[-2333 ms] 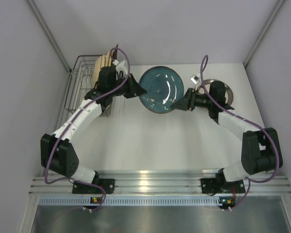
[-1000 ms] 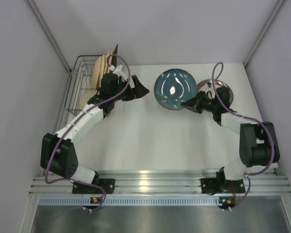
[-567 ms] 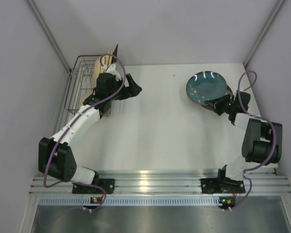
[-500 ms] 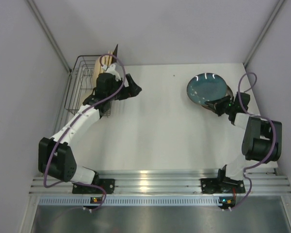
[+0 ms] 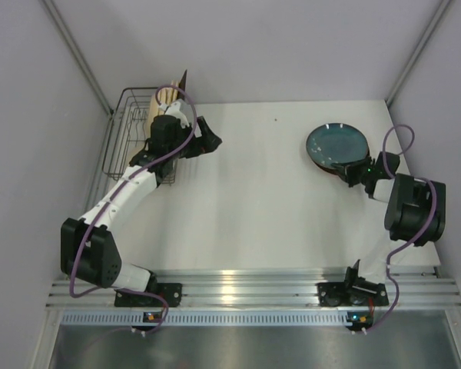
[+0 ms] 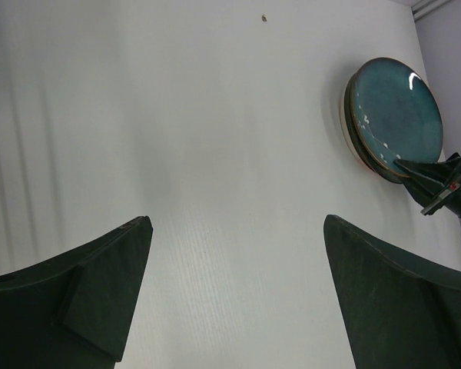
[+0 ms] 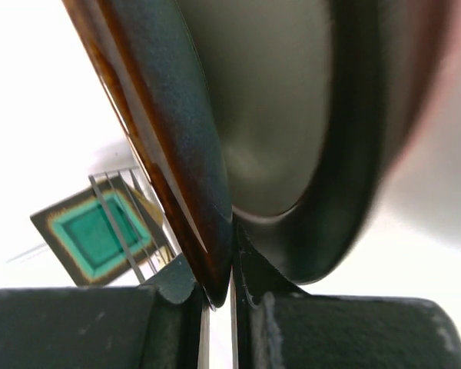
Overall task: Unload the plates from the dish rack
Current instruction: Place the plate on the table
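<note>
The round teal plate lies nearly flat at the table's far right, and my right gripper is shut on its near rim. Close up, the plate's brown-edged rim sits pinched between the right gripper jaws, against a grey silver plate beneath it. The dark wire dish rack stands at the far left with tan plates and a dark square plate upright in it. My left gripper hovers just right of the rack, open and empty.
Through the rack's wires the right wrist view shows a square dark-rimmed teal plate. The left wrist view looks across bare white table to the teal plate. Grey walls close in at both sides.
The right arm has carried the teal plate from the table's middle to the far right and lowered it over the silver plate. The left gripper drew back slightly toward the rack.
</note>
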Robot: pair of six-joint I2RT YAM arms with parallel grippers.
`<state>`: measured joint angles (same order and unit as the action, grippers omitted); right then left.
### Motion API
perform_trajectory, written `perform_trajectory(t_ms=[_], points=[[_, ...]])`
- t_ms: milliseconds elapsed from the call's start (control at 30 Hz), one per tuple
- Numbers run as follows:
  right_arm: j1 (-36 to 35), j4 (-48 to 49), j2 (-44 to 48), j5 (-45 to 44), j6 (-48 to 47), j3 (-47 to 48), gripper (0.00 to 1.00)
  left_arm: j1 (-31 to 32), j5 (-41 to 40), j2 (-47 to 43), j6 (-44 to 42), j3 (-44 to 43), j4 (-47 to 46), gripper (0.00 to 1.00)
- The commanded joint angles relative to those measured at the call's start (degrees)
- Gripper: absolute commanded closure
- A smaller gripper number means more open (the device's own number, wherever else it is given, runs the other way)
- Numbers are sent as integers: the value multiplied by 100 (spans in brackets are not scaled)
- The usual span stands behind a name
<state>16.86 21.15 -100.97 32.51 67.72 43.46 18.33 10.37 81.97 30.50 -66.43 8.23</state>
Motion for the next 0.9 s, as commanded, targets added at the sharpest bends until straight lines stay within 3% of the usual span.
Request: perform_trajectory(t_ms=[0,167,233,333,367,467,667,867], points=[[177,1260,60,291,197,110,100,-31,-44,-217,-36,-177,-58,1],[230,1339,-2,370,276,75,99,-31,-18,-182,-27,-203,-67,1],[247,1366,24,431,320,31,91,-40,-26,-173,-27,-230,-50,2],[247,1392,121,519,347,4,70,-40,-18,-164,-35,-256,-58,1],[247,1366,165,580,347,-4,57,-40,-18,-164,-44,-265,-58,1],[256,1086,349,729,329,-40,43,-48,-18,-155,-62,-291,-41,1],[247,-434,622,1019,-338,101,30,-84,9,-129,-71,-317,-23,1],[256,-1672,1113,881,-1190,31,29,-101,9,-94,-80,-326,-23,1]])
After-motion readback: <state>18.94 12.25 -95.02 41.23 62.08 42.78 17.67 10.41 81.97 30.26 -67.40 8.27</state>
